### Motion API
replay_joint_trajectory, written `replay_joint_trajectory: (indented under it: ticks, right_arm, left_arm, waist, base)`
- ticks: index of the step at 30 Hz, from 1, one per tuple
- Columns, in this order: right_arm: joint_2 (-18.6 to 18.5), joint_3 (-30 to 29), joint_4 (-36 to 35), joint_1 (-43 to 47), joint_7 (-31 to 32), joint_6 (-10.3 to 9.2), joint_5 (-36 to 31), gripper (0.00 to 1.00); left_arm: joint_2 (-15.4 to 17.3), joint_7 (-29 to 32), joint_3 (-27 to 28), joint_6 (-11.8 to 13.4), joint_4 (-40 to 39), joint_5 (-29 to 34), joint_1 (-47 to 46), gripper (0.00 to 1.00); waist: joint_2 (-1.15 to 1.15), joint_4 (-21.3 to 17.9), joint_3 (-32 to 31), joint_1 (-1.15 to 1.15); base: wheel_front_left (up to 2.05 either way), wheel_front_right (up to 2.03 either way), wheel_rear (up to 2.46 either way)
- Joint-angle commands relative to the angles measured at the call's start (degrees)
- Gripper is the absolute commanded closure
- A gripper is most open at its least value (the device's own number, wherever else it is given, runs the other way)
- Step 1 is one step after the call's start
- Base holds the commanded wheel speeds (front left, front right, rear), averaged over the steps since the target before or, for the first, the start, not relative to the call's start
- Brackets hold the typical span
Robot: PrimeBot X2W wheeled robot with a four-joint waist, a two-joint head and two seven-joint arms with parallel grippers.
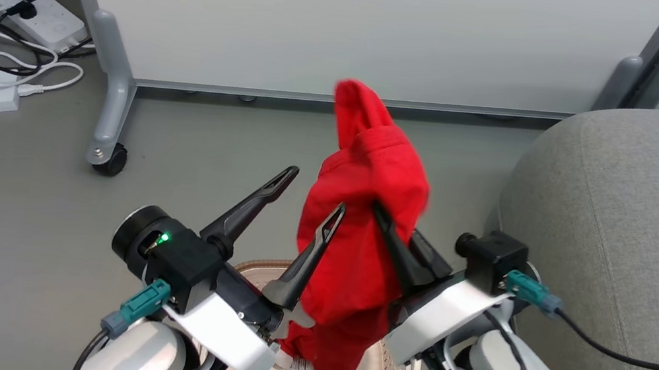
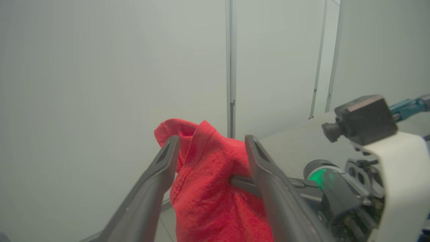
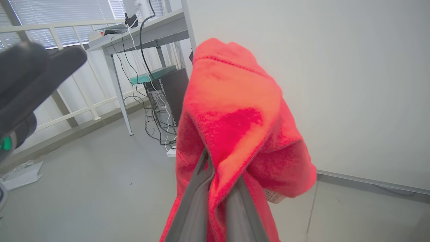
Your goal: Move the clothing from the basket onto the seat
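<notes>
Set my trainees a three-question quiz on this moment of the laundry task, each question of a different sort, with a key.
1. Fill in: the left gripper stands ____ beside the clothing.
2. The right gripper, shut on the clothing, holds it over: A the basket; B the seat; C the power strips.
3. True or false: the clothing lies on the seat.
Key: 1 open; 2 A; 3 false, it hangs from the right gripper, to the left of the seat.
</notes>
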Motion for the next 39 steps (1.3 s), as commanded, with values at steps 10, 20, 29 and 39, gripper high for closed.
replay_joint_trajectory:
  ticks: [10, 20, 29, 39]
  right_arm:
    - [-1.3, -7.0, -2.9, 1.1, -0.2, 0.13, -3.0, 1.00]
    - [-0.9, -9.9, -4.3, 1.8, -0.2, 0.13, -4.0, 1.00]
    - [-0.3, -11.8, -5.6, 3.1, -0.2, 0.13, -4.0, 1.00]
    - [0.2, -16.9, -6.3, 4.3, -0.2, 0.13, -4.8, 1.00]
  left_arm:
    - [2.0, 0.7, -2.7, -1.4, 1.4, 0.9, 2.9, 0.00]
    - [3.4, 2.8, -5.4, -2.3, 1.8, 2.1, 2.9, 0.00]
    - [4.7, 4.9, -6.5, -2.2, 0.7, 2.6, 2.6, 0.00]
    - [5.6, 7.1, -7.6, -3.3, -0.5, 2.3, 1.3, 0.00]
  waist:
    - [0.00, -5.4, 0.3, 0.00]
    - [0.00, -15.4, 1.6, 0.00]
    - [0.00, -24.8, 3.7, 0.00]
    - [0.00, -29.4, 5.5, 0.00]
  base:
    - [0.00, 0.00, 0.00]
    - [0.00, 0.00, 0.00]
    - [0.00, 0.00, 0.00]
    - [0.00, 0.00, 0.00]
